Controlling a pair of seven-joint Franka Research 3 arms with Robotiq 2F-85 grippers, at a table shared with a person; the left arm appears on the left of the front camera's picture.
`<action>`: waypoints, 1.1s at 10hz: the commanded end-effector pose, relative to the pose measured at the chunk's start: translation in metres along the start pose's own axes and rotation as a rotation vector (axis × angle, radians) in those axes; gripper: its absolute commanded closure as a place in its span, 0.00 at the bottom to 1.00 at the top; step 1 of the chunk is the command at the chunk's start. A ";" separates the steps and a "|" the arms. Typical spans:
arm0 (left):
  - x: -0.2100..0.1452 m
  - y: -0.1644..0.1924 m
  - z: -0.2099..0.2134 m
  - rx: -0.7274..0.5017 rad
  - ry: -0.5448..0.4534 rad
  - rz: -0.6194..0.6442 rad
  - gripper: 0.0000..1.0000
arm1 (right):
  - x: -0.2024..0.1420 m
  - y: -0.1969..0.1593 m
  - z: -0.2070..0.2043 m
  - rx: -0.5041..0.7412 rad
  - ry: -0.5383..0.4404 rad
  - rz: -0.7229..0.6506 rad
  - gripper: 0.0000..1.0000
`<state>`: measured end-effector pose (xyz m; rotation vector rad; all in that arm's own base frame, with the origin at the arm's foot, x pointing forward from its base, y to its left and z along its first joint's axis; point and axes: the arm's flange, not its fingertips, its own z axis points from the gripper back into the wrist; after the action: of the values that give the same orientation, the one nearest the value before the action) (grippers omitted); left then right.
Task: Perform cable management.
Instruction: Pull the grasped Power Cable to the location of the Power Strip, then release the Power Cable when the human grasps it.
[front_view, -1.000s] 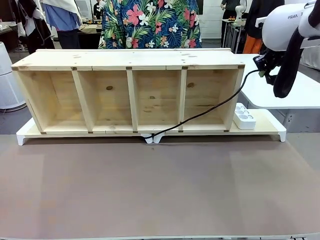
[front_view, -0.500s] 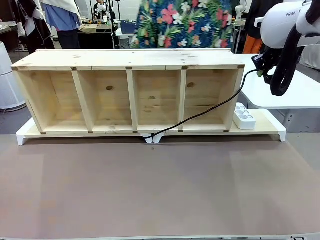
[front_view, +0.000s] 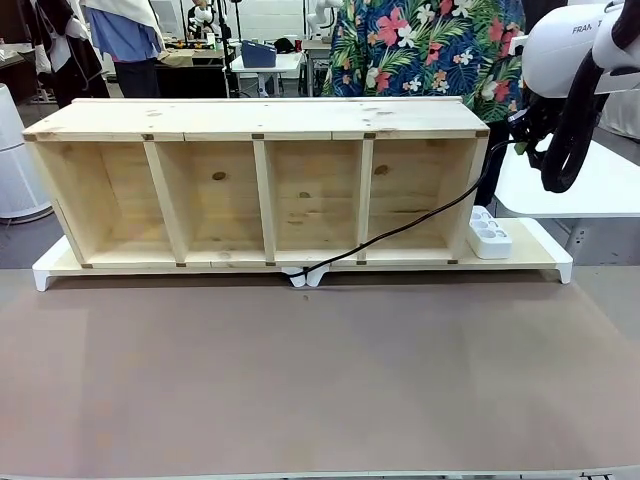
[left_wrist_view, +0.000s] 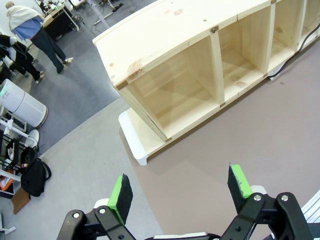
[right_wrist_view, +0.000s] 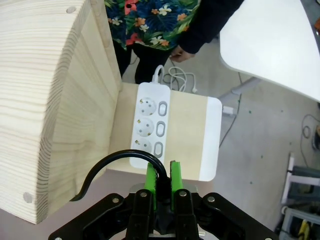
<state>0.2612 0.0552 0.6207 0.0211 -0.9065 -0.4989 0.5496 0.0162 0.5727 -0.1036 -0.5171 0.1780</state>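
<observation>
The thin black cable (front_view: 420, 222) runs from the white feet at the shelf's front edge, up across the rightmost compartment, to my right gripper (front_view: 518, 128), which hangs beside the shelf's top right corner. In the right wrist view the right gripper (right_wrist_view: 162, 179) is shut on the cable (right_wrist_view: 112, 160), which loops out to the left above the white power strip (right_wrist_view: 152, 124). The plug itself is hidden between the fingers. My left gripper (left_wrist_view: 180, 187) is open and holds nothing, high above the table's left end, far from the cable (left_wrist_view: 286, 63).
A long wooden shelf (front_view: 260, 180) with several open compartments lies on a white base board (front_view: 535, 255). The power strip (front_view: 488, 236) sits on the board's right end. A person in a floral shirt (front_view: 430, 50) stands behind, a hand (right_wrist_view: 179, 54) near white cords.
The person has walked from the middle to the right behind the shelf. My right gripper has stayed in place with the cable still in it.
</observation>
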 end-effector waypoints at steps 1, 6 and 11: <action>0.002 0.000 -0.002 0.009 -0.009 0.016 0.00 | 0.001 0.000 -0.001 -0.006 -0.007 0.006 0.86; 0.002 0.000 -0.002 0.009 -0.009 0.016 0.00 | 0.001 0.000 -0.001 -0.006 -0.007 0.006 0.86; 0.002 0.000 -0.002 0.009 -0.009 0.016 0.00 | 0.001 0.000 -0.001 -0.006 -0.007 0.006 0.86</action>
<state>0.2612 0.0552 0.6207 0.0211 -0.9065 -0.4989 0.5496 0.0162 0.5727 -0.1036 -0.5168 0.1780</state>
